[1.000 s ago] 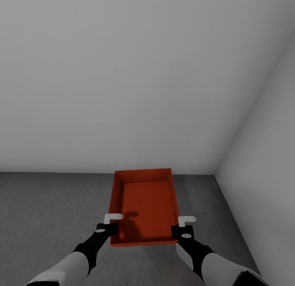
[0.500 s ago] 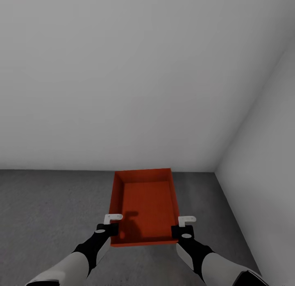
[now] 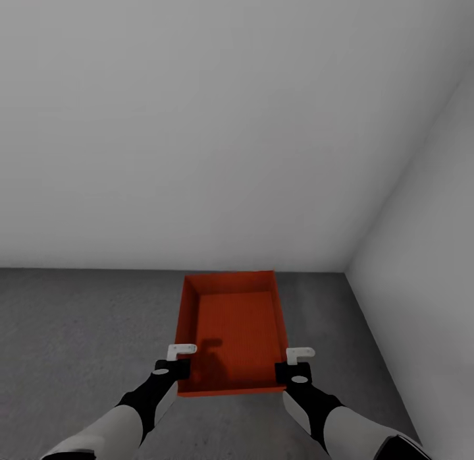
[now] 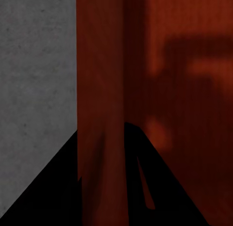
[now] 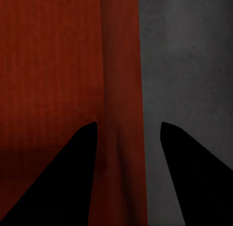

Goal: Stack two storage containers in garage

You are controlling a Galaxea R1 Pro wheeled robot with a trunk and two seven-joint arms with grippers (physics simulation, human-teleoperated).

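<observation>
Slight motion marks the last second: the container [image 3: 232, 331] moves with the robot above the floor [image 3: 79, 328] near the garage's right corner, left gripper [image 3: 176, 360] pinching a side wall and right gripper straddling the other; lowering looks next.

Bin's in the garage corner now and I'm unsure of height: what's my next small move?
Probably lower both arms straight down. Left tool and right tool each straddle a side wall of the storage container above the floor; whether it touches is unclear.

storage container [image 3: 234, 331] | orange-red open-top bin, empty, level | over grey floor [image 3: 72, 328], near corner
</observation>
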